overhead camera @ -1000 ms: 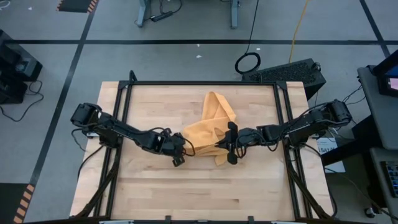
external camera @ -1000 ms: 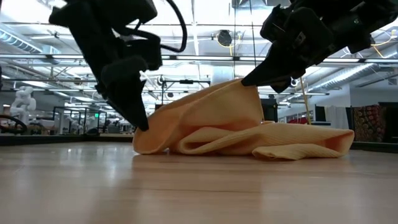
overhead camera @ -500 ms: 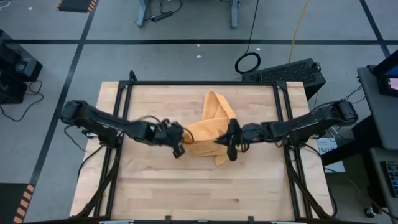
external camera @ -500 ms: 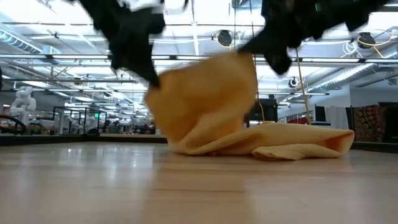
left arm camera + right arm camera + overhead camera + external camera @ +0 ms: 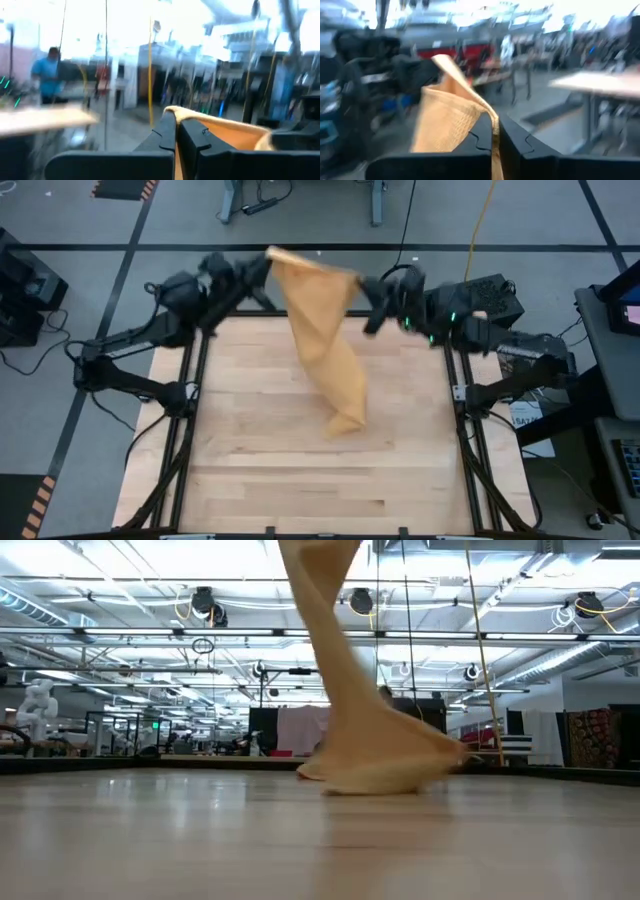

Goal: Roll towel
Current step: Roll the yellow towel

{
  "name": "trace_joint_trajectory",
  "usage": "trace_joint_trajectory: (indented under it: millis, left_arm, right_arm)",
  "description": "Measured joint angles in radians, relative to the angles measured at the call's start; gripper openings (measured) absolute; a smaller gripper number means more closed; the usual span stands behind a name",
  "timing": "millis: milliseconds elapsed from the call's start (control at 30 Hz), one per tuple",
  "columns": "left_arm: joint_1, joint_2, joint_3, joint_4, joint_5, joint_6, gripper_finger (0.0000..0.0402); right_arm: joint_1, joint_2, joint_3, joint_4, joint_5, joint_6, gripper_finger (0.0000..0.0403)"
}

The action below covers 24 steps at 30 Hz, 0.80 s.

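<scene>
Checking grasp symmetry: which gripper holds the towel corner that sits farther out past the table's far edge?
The left gripper: its corner of the towel lies beyond the far edge, while the right gripper pinches its corner closer to that edge.

Two dark jointed arms (image 5: 150,330), cabled.

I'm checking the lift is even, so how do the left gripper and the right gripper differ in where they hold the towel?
The left gripper pinches the towel at its top corner on the left arm's side; the right gripper pinches the opposite corner. In the high view the left gripper sits slightly farther back than the right gripper. Both are shut on the cloth, raised above the table's far edge, with the towel's lower end trailing on the wood.
</scene>
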Motion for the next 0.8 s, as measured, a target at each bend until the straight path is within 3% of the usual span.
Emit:
trace_joint_trajectory:
  millis: [233,433,567,633,800]
  left_arm:
    - [0.261,0.162,0.168,0.100,0.291,-0.200,0.0001]
    - [0.361,0.287,0.418,0.176,0.457,-0.294,0.0000]
    - [0.396,0.323,0.602,0.154,0.665,-0.436,0.0000]
    - [0.407,0.336,0.679,0.077,0.761,-0.497,0.0000]
    - [0.434,0.337,0.795,-0.211,0.898,-0.579,0.0000]
  right_arm:
    - [-0.221,0.216,0.330,0.061,-0.107,-0.091,0.0000]
    - [-0.326,0.425,0.712,0.120,-0.255,-0.158,0.0000]
    - [-0.325,0.513,0.977,0.014,-0.359,-0.186,0.0000]
    - [-0.315,0.485,0.920,0.092,-0.386,-0.177,0.0000]
    - [-0.295,0.415,0.884,-0.047,-0.378,-0.133,0.0000]
